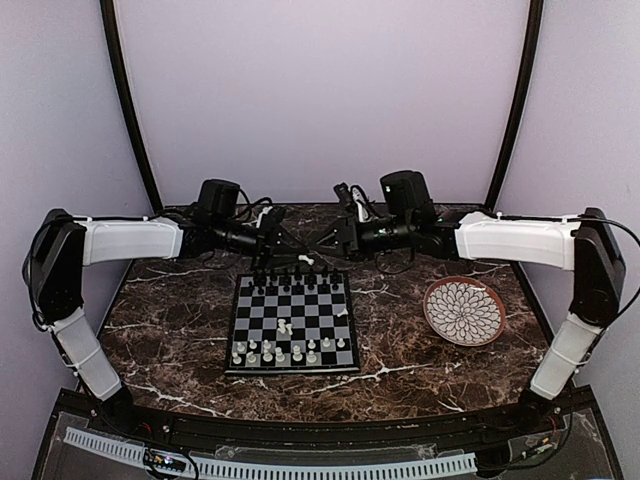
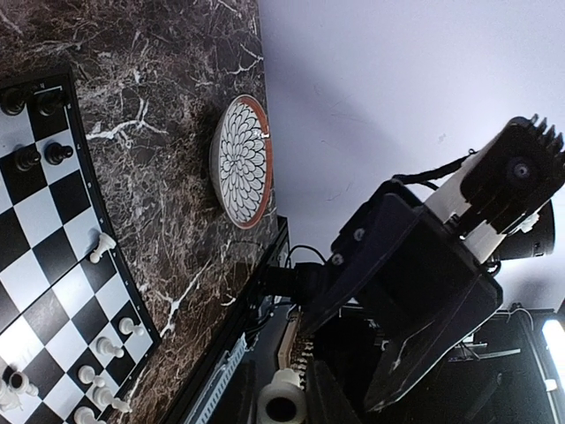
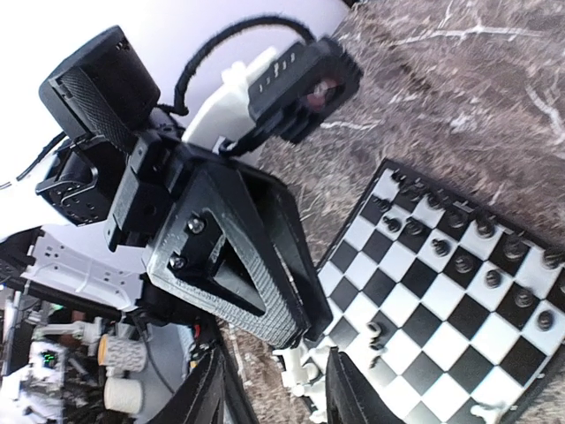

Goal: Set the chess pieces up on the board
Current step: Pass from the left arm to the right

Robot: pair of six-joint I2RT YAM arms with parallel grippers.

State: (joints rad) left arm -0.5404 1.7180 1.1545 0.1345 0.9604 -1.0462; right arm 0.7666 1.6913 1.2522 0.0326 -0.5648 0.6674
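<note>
Dark marble veined with white makes the tabletop (image 1: 170, 330), and the board (image 1: 318, 318) lies at its middle, square to my bases. Black pieces (image 1: 295, 284) fill its two far ranks. The cream-white pieces (image 1: 290, 352) stand along the near ranks, with two white pieces close together toward the centre and another at the right rim.

Both my arms reach in over the far edge of the board and meet nose to nose. My left end effector (image 3: 309, 340) has its fingers drawn nearly together, nipped on a small white chessman (image 3: 298, 369) at their tips — it hangs above the board's far side. My right end effector (image 3: 282, 393) stands part open, one finger on either side of that chessman and touching nothing that I can see.

Off to the right of the board, well apart from it, sits a round petal-patterned plate (image 1: 463, 311) with a brown rim.
</note>
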